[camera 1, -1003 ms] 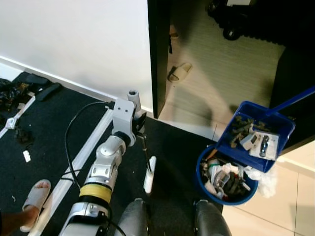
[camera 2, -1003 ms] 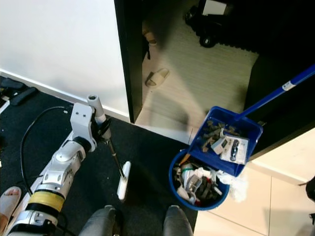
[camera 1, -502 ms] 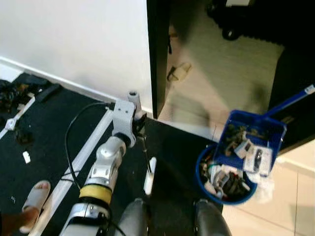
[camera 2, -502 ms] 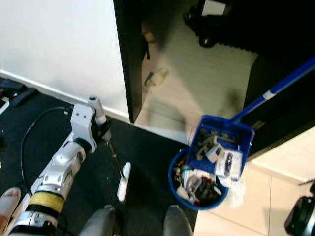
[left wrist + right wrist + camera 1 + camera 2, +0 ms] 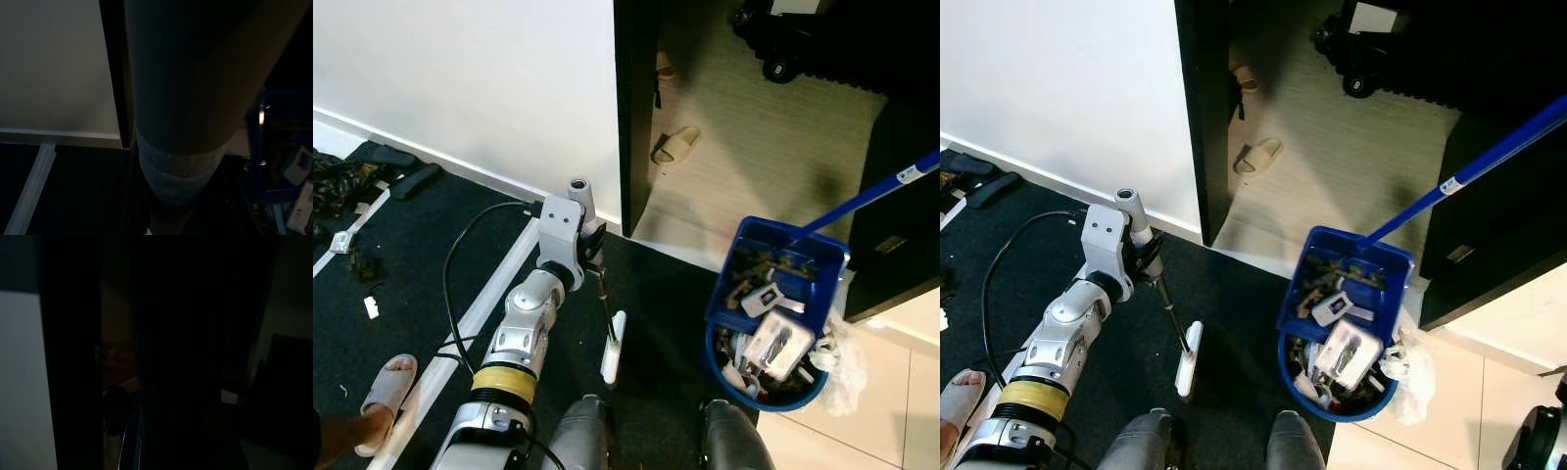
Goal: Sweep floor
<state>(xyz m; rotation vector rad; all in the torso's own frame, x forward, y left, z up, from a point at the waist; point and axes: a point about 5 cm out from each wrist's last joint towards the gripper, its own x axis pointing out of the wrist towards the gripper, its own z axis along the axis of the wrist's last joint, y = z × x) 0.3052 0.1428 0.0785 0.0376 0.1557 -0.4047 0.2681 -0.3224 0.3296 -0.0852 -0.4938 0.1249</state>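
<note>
I'm in somebody's home, by the look of it: a white wall (image 5: 460,78) with a skirting board, a dark door frame (image 5: 634,108) opening onto a pale wood-look floor (image 5: 754,147), and a house slipper (image 5: 674,145) lying loose there. A black mat (image 5: 411,255) covers the floor near me, pale tiles (image 5: 891,392) to my right, and a person's slippered foot (image 5: 384,392) at the mat's edge.

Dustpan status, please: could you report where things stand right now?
Blue dustpan tilted over blue bin, litter sliding in. Left end effector on the floor tool's thick grey handle, over black mat. Slipper in doorway.
</note>
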